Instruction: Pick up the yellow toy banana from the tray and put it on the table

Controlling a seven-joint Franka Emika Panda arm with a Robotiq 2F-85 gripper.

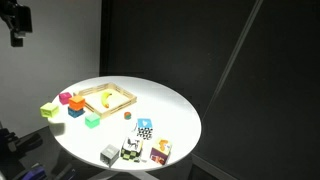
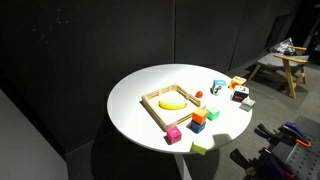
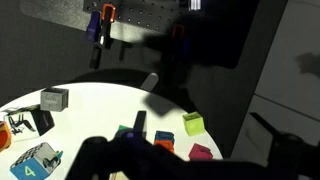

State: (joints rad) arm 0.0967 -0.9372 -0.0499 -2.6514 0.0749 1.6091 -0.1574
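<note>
The yellow toy banana (image 1: pixel 107 98) lies inside the light-wood tray (image 1: pixel 112 87) on the far-left part of the round white table (image 1: pixel 165 110). Both also show in an exterior view: the banana (image 2: pixel 173 103) in the tray (image 2: pixel 153 111) near the middle of the table (image 2: pixel 135 95). My gripper (image 1: pixel 15 25) hangs high above and off to the side of the table, far from the tray. In the wrist view its dark fingers (image 3: pixel 190 165) are spread wide with nothing between them. The banana is out of the wrist view, and only a small piece of the tray shows at its bottom edge.
Coloured blocks lie beside the tray: a yellow-green cube (image 1: pixel 48 110) (image 3: pixel 193 124), pink (image 1: pixel 66 98) and green (image 1: pixel 92 120) ones. Several patterned cubes (image 1: pixel 132 150) stand near the opposite table edge. A small red ball (image 1: pixel 127 115) lies mid-table. A wooden armchair (image 2: pixel 280 65) stands off the table.
</note>
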